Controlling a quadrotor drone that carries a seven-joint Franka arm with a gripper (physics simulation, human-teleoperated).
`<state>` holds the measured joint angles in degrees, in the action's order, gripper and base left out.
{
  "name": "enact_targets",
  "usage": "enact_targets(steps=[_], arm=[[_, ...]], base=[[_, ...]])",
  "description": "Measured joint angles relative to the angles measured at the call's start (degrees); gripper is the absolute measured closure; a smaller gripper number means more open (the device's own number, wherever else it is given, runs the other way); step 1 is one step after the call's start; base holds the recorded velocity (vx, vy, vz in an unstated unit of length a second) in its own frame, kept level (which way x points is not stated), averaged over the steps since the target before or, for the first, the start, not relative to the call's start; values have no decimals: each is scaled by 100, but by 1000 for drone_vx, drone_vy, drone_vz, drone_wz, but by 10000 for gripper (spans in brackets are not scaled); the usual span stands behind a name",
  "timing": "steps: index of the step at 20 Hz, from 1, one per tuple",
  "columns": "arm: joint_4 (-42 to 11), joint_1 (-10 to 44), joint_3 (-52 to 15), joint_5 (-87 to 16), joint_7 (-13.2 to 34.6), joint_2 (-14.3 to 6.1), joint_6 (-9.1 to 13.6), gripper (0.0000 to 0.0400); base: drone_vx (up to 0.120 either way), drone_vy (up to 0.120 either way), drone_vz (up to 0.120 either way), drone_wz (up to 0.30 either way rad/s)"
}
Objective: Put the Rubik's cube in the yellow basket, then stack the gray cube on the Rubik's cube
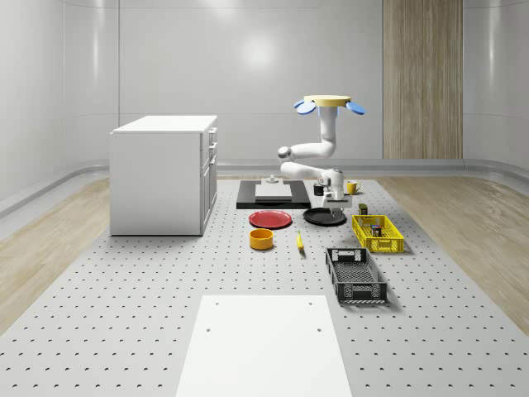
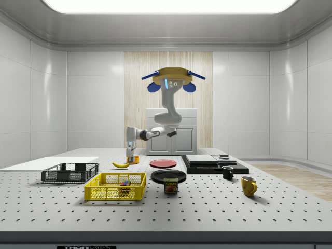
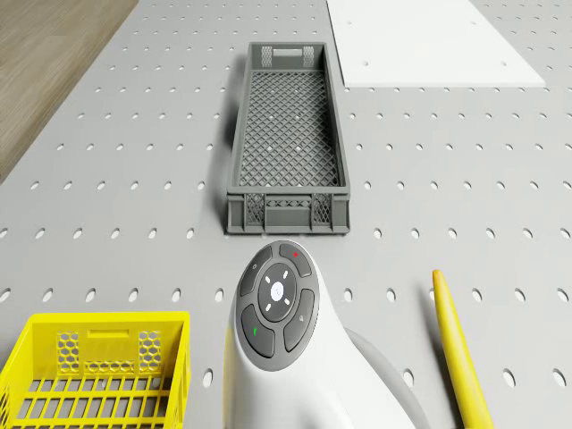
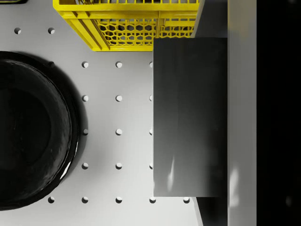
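In the yellow basket (image 2: pixel 115 187), a multicoloured Rubik's cube (image 2: pixel 124 182).

Whole-scene view: cabinet (image 1: pixel 164 174) stands at table (image 1: pixel 124 314) left. 2 plates (image 1: pixel 271 219) (image 1: pixel 324 217) lie side by side mid-table. Bowl (image 1: pixel 262 239) and banana (image 1: pixel 299 241) sit in front of them. Right: basket (image 1: pixel 378 234), crate (image 1: pixel 355 275) in front of it. Mug (image 1: pixel 351 188) behind.

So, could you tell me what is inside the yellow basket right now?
In the side view, the yellow basket holds a small multicoloured object, apparently the Rubik's cube. Nothing sits on it. The mesh wall hides its lower part.
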<state>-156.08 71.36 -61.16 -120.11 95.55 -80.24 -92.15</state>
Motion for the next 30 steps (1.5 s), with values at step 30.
enact_targets(steps=[30], arm=[[-3,-13,3,-11,-10,22,21,150]], base=[[-19,120,-4,0]])
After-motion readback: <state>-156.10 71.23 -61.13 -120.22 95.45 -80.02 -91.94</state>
